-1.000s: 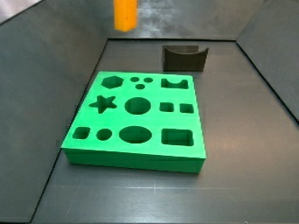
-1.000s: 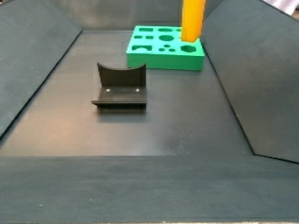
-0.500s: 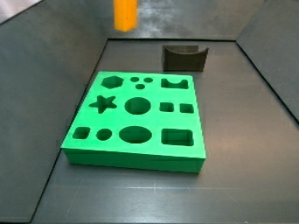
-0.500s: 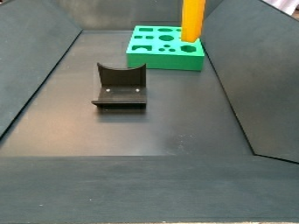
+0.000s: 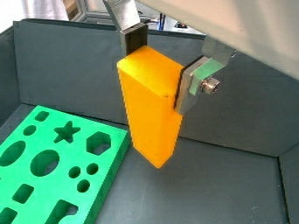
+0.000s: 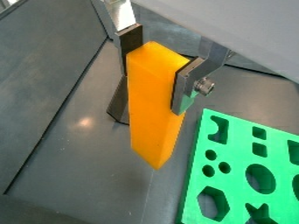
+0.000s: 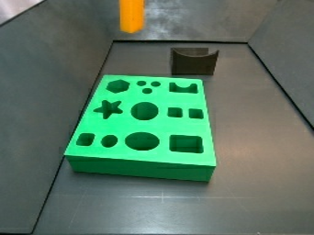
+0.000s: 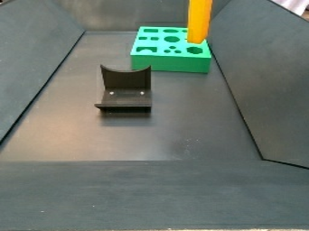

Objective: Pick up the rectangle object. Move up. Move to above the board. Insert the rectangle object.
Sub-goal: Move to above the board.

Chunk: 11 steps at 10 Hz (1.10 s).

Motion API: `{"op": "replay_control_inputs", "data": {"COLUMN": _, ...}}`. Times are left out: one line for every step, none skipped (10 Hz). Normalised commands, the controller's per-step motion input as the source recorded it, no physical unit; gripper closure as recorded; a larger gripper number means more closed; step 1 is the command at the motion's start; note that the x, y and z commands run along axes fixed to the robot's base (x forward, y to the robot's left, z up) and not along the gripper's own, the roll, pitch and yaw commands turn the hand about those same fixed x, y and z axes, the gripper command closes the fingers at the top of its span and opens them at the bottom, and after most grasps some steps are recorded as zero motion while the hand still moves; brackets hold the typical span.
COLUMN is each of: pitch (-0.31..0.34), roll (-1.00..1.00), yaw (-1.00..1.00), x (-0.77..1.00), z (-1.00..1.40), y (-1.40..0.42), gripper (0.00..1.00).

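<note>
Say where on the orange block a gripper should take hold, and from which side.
Grip the rectangle object at its upper end, coming from above: its two flat opposite faces suit parallel fingers. The gripper holds it so, hanging upright beside the board.

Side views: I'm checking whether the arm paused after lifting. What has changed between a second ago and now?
Nothing visibly changed. The rectangle object hangs at the same spot at the top of both side views, and a wrist view shows it clamped between the fingers of the gripper, raised off the floor. The board and the fixture lie as before.
</note>
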Motion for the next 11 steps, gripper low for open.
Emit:
{"op": "replay_control_inputs", "data": {"pitch": 0.085, "roll": 0.11, "yaw": 0.24, "x": 0.02, "z": 0.03, "y": -0.01, "gripper": 1.0}}
{"op": "replay_control_inputs", "data": {"pitch": 0.085, "roll": 0.11, "yaw": 0.24, "x": 0.02, "z": 0.03, "y": -0.01, "gripper": 1.0}}
{"op": "replay_control_inputs", "data": {"pitch": 0.085, "roll": 0.11, "yaw": 0.24, "x": 0.02, "z": 0.03, "y": -0.01, "gripper": 1.0}}
{"op": "replay_control_inputs", "data": {"pitch": 0.085, "roll": 0.11, "yaw": 0.24, "x": 0.02, "z": 0.03, "y": -0.01, "gripper": 1.0}}
{"op": "replay_control_inputs", "data": {"pitch": 0.085, "roll": 0.11, "yaw": 0.24, "x": 0.02, "z": 0.03, "y": -0.01, "gripper": 1.0}}
{"op": "replay_control_inputs", "data": {"pitch": 0.085, "roll": 0.11, "yaw": 0.24, "x": 0.02, "z": 0.03, "y": -0.01, "gripper": 1.0}}
{"op": "replay_control_inputs", "data": {"pitch": 0.085, "roll": 0.11, "yaw": 0.24, "x": 0.02, "z": 0.03, "y": -0.01, "gripper": 1.0}}
{"op": "replay_control_inputs", "data": {"pitch": 0.085, "roll": 0.11, "yaw": 0.24, "x": 0.02, "z": 0.03, "y": -0.01, "gripper": 1.0}}
{"op": "replay_control_inputs", "data": {"pitch": 0.085, "roll": 0.11, "yaw": 0.24, "x": 0.02, "z": 0.03, "y": -0.01, "gripper": 1.0}}
{"op": "replay_control_inputs", "data": {"pitch": 0.085, "roll": 0.11, "yaw": 0.24, "x": 0.02, "z": 0.03, "y": -0.01, "gripper": 1.0}}
{"op": "replay_control_inputs", "data": {"pitch": 0.085, "roll": 0.11, "yaw": 0.24, "x": 0.02, "z": 0.03, "y": -0.01, "gripper": 1.0}}
